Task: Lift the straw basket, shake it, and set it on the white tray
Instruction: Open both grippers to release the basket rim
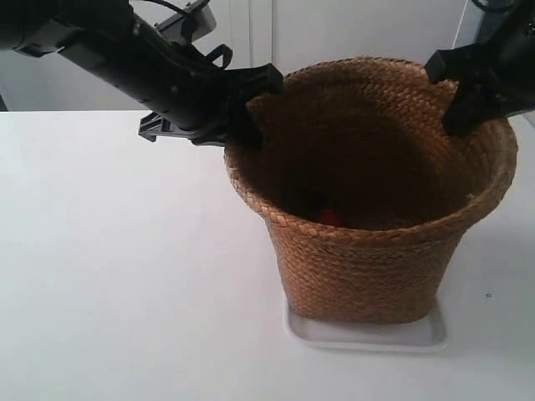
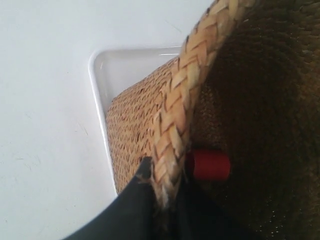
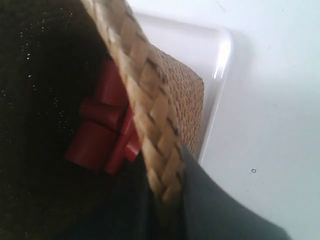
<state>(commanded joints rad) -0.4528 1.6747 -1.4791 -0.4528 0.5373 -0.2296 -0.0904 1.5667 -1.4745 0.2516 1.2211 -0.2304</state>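
The straw basket [image 1: 368, 251], golden-brown and woven, stands on the white tray [image 1: 368, 334], whose rim shows under its base. My left gripper [image 2: 167, 192] is shut on the basket's braided rim [image 2: 180, 115], one finger outside and one inside. My right gripper [image 3: 165, 192] is shut on the opposite side of the rim [image 3: 145, 95]. In the exterior view the arm at the left [image 1: 242, 113] and the arm at the right [image 1: 468, 92] clamp the rim on either side. Red pieces [image 3: 105, 135] lie inside the basket [image 2: 209, 165].
The white table [image 1: 117, 267] spreads all round the tray. A pale wall [image 1: 334, 29] stands behind. The tray's corner [image 2: 107, 70] juts out beside the basket's base, and its other corner [image 3: 220, 50] shows in the right wrist view.
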